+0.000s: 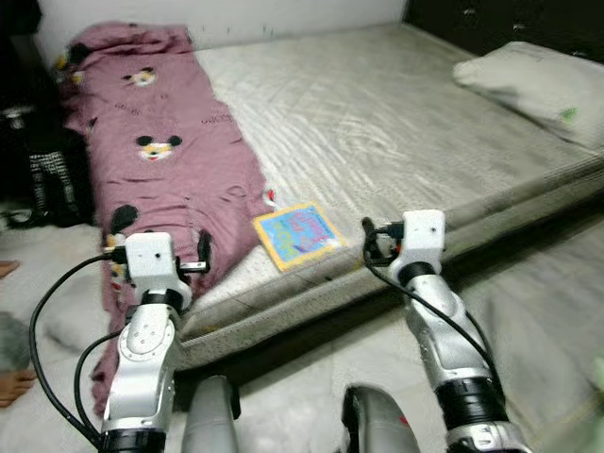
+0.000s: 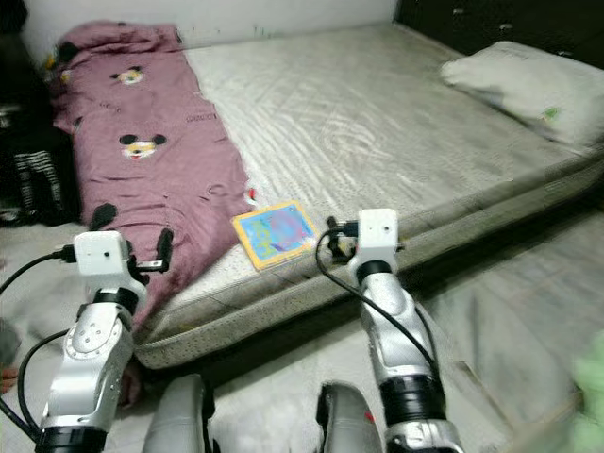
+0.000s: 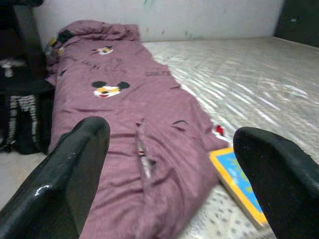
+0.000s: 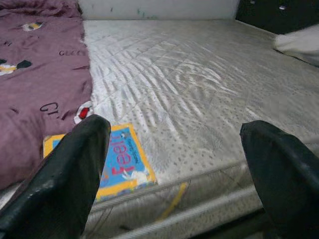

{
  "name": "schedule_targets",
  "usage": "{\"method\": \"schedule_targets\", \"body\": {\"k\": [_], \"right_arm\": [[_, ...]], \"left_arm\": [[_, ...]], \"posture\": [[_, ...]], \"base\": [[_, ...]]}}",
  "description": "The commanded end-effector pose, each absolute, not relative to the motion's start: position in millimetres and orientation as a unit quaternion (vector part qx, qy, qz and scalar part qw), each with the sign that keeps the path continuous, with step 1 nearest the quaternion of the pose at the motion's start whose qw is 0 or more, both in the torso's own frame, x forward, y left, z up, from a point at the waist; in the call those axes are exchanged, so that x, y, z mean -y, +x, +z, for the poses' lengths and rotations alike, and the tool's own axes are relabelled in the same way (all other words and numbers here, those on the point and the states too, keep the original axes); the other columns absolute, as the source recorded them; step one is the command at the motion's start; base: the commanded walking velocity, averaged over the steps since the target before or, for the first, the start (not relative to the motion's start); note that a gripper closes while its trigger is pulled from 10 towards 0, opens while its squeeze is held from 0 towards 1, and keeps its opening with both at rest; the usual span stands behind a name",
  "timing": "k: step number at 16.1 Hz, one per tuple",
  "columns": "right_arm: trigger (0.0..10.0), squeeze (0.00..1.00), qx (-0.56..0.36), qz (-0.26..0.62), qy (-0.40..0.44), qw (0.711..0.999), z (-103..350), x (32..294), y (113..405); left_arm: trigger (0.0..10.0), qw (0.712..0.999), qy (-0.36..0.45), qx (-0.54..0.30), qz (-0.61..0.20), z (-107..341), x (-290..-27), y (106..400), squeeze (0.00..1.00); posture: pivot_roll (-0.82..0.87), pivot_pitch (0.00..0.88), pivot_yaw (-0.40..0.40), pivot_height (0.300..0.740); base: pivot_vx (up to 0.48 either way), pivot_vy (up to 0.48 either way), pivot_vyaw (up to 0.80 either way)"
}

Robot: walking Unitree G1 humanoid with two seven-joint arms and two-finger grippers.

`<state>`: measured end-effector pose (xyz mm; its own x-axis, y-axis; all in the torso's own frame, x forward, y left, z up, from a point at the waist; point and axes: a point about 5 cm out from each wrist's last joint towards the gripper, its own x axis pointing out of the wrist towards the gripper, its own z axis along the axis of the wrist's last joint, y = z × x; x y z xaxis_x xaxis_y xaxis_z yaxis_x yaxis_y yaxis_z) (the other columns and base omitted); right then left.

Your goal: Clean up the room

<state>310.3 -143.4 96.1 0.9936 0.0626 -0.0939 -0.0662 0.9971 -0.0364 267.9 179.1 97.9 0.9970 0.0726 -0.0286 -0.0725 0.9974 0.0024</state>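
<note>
Far left, 9 o'clock in the head view: dark bag (image 1: 42, 175) on the floor by the bed, just beside the blanket's left edge. A person's bare foot (image 1: 13, 385) at the frame's left edge, lower down.

Blanket (image 1: 160, 151): maroon with cartoon mouse print, runs along the mattress's left side from 11 o'clock down to about 8 o'clock, lower end drooping over the mattress edge toward the floor.

Left gripper (image 3: 172, 174): fingers spread wide, holding nothing. Hovers off the mattress's near left corner, above the draped blanket end. Along its fingers, blanket sits dead ahead at 12 o'clock between the two fingers (image 3: 65, 174); book corner at roughly 4 o'clock, near the other finger. No contact visible.

Book (image 1: 296, 234): flat on the mattress (image 1: 396, 123), yellow border, blue cover, near the front edge, just beside the blanket's right hem. Can't tell if they touch. Lies between the two grippers in the head view, about 3 o'clock from the left one, 10 o'clock from the right one.

Right gripper (image 4: 177, 169): also spread wide, empty. Held just off the mattress's front edge, right of the book. In its wrist view the book is at 8 o'clock, partly behind one finger (image 4: 65, 174); bare mattress straight ahead.

Pillow (image 1: 538, 85): pale, at 2 o'clock on the mattress's far right, well apart from both grippers.
</note>
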Motion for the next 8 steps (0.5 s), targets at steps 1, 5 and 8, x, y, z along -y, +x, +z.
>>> {"method": "schedule_targets", "body": {"k": [1, 5, 8], "right_arm": [[10.0, 0.0, -0.04, 0.043, -0.019, 0.998, 100.3, 137.6, 312.7], [10.0, 0.0, -0.04, 0.044, -0.02, 0.998, 100.1, 137.8, 312.4], [10.0, 0.0, -0.043, 0.045, -0.02, 0.998, 99.3, 137.6, 312.2]], "left_arm": [[10.0, 0.999, 0.001, -0.008, 0.037, 101.3, -181.6, 268.3, 0.0], [10.0, 0.999, 0.001, -0.011, 0.035, 100.5, -180.4, 268.8, 0.0], [10.0, 0.999, -0.005, -0.014, 0.039, 99.3, -180.3, 268.9, 0.0]], "posture": [[-0.09, 0.018, -0.024, 0.631], [-0.09, 0.021, -0.027, 0.631], [-0.09, 0.023, -0.027, 0.631]], "base": [[0.307, 0.0, 0.0], [0.296, 0.0, 0.0], [0.0, 0.0, 0.0]]}}
